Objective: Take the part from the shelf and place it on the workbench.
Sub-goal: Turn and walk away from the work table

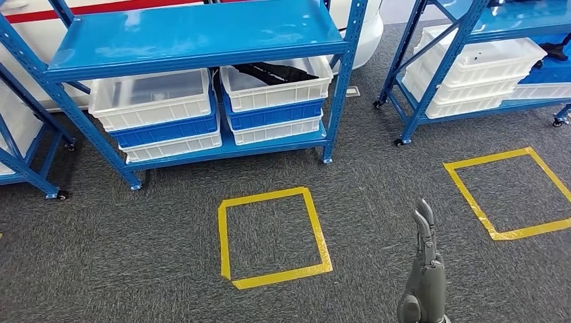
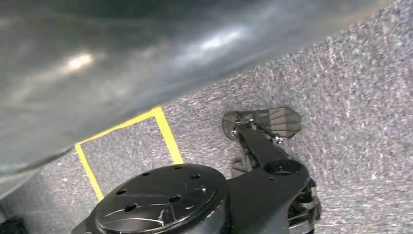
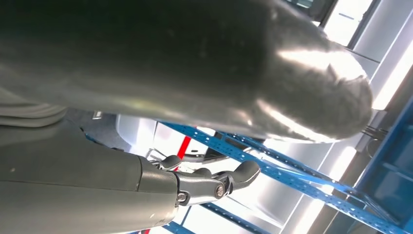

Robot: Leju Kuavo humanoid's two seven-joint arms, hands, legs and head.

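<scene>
A black part [image 1: 275, 72] lies in the upper white bin [image 1: 276, 94] on the lower level of the blue shelf [image 1: 195, 33], right of its middle. My right hand [image 1: 424, 269] hangs low at the bottom of the head view, well short of the shelf, with its fingers straight and nothing in them. In the right wrist view its dark fingers [image 3: 209, 183] stretch out towards the blue shelf rails, apart from the thick thumb. A blurred grey mass of my left hand [image 2: 122, 63] fills much of the left wrist view over the carpet; how its fingers lie is not clear.
Stacked white and blue bins [image 1: 158, 111] fill the shelf's lower left. A second blue shelf [image 1: 471, 67] with white bins stands at the right. Two yellow tape squares [image 1: 269, 196] [image 1: 469, 200] mark the grey carpet in front of the shelves.
</scene>
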